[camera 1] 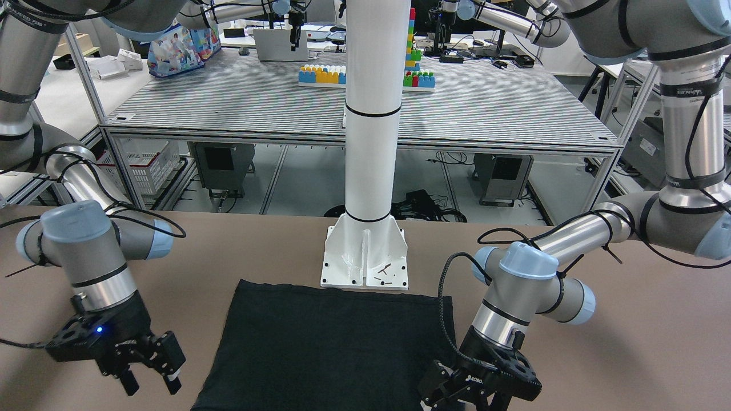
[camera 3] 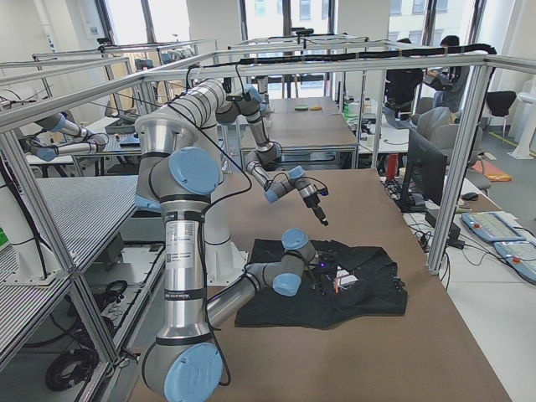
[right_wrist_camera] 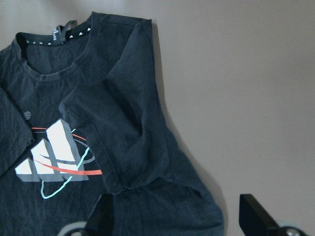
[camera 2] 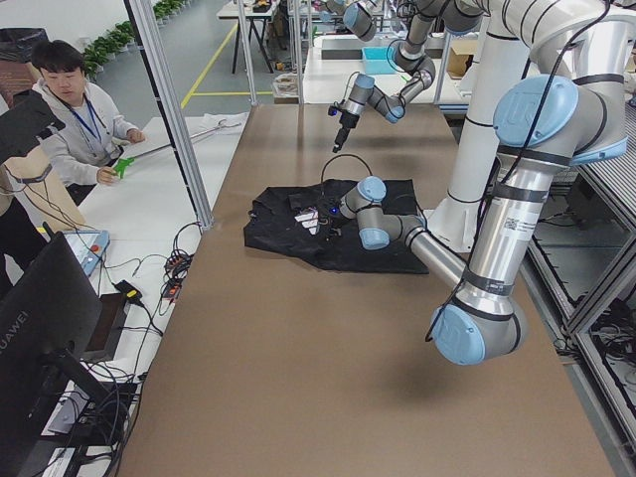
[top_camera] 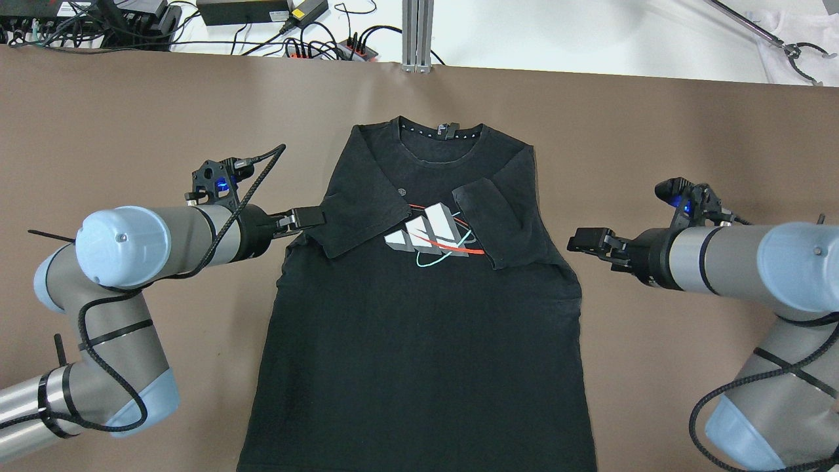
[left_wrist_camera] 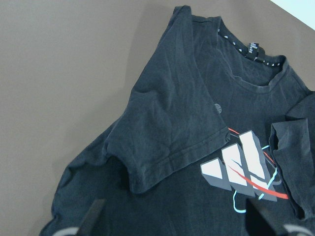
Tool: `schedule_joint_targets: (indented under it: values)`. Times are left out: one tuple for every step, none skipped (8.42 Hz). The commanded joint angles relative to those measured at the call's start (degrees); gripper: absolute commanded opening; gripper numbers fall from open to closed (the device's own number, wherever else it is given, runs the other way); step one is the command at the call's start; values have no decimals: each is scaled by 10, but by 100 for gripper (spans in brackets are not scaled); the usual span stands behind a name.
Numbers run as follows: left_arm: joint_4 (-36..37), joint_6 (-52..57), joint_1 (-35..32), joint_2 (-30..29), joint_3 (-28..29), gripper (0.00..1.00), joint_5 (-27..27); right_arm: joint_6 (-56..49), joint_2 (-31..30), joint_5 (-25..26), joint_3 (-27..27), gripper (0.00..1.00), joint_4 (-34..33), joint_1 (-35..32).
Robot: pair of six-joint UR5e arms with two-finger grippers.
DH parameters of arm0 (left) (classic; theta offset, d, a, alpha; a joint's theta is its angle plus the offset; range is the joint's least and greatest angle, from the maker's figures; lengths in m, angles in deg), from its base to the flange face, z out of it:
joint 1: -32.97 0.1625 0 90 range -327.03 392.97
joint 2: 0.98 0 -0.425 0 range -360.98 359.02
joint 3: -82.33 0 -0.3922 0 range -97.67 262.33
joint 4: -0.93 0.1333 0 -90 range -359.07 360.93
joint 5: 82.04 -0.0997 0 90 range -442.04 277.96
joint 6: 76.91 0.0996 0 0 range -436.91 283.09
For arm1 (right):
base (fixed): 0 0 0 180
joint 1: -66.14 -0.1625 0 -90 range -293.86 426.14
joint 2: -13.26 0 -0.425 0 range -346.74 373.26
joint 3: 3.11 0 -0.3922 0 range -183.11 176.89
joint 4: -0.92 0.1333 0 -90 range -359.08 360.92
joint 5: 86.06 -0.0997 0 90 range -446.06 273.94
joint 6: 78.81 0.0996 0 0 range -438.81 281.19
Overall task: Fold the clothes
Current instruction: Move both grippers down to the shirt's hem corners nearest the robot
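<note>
Firstly, garment: we see one black, soft, matte fabric T-shirt (top_camera: 419,341) spread flat, front side up, on the brown table (top_camera: 131,118).
Place of garment: its hem lies just beside the white metal pole base (camera 1: 365,257), and its collar (top_camera: 440,134) is the end farthest from the pole base.
Print: a white, red and turquoise print (top_camera: 429,236) sits on the chest, well apart from the pole base.
Sleeves: both are folded inward on the chest, the left-side sleeve (top_camera: 357,219) and the right-side sleeve (top_camera: 498,223); their ends come near the print.
Left gripper: the black two-finger left gripper (top_camera: 318,216) is at the outer fold of the left-side sleeve, far from the pole base. Its jaws stand wide and we see nothing between them; its wrist view shows the fingers (left_wrist_camera: 93,219) above the fabric.
Right gripper: the black two-finger right gripper (top_camera: 577,240) is over bare table just beside the T-shirt's edge, also far from the pole base. Its jaws are wide too, and its fingers (right_wrist_camera: 253,214) are empty.
Background: coloured building blocks (camera 1: 322,74) stand on another table beyond the pole base.
</note>
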Motion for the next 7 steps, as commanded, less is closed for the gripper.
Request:
schedule_joint_targets:
  values:
    - [0,-82,90,49,-41,100,-80,115,-18,86,25,91,1,91]
    - [0,-114,123,60,-53,100,-98,139,-43,143,43,90,1,143]
    - [0,-135,151,75,-63,100,-122,177,-67,186,66,89,1,191]
    - [0,-154,186,92,-76,100,-150,207,-98,227,81,89,13,237]
    - [0,-172,219,112,-88,100,-173,221,-135,283,80,89,57,289]
    - [0,-189,245,136,-109,100,-185,222,-185,309,81,89,118,320]
    - [0,-204,267,164,-119,100,-191,224,-221,310,81,89,158,332]
